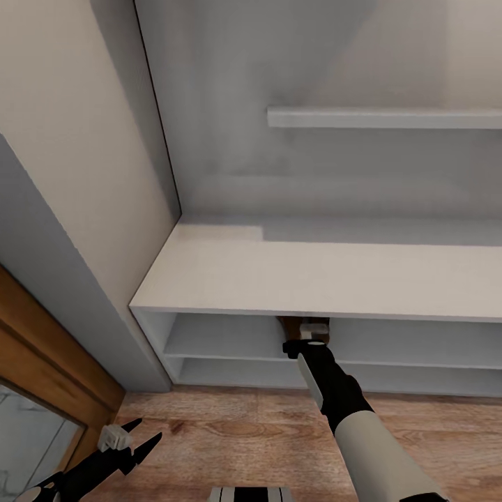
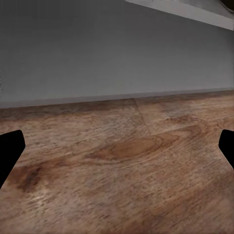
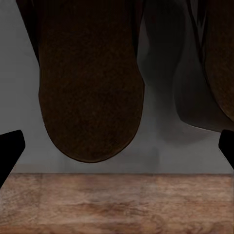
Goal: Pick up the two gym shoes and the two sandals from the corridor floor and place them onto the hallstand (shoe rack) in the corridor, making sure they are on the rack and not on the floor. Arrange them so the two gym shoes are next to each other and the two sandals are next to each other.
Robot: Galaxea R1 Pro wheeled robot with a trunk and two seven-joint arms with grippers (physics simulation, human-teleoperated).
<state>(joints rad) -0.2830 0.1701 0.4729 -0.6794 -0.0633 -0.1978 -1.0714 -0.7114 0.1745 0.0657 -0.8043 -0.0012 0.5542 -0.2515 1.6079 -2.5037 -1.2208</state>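
The hallstand (image 1: 293, 275) is a long light-grey cabinet with a flat top and two open shelves. My right arm reaches under its top into the upper shelf, where a bit of brown sandal (image 1: 288, 325) shows. In the right wrist view two dark brown sandals lie side by side on the grey shelf, one sandal (image 3: 90, 83) straight ahead and the other sandal (image 3: 222, 58) beside it. My right gripper (image 3: 117, 146) is open, its fingertips wide apart just short of them. My left gripper (image 1: 148, 430) hangs open over the corridor floor (image 2: 122, 161). The gym shoes are out of view.
A thin grey wall shelf (image 1: 383, 117) hangs above the hallstand. A beige wall and a wooden door frame (image 1: 49, 348) close in the left side. Wood floor (image 1: 230, 432) runs along the front of the cabinet.
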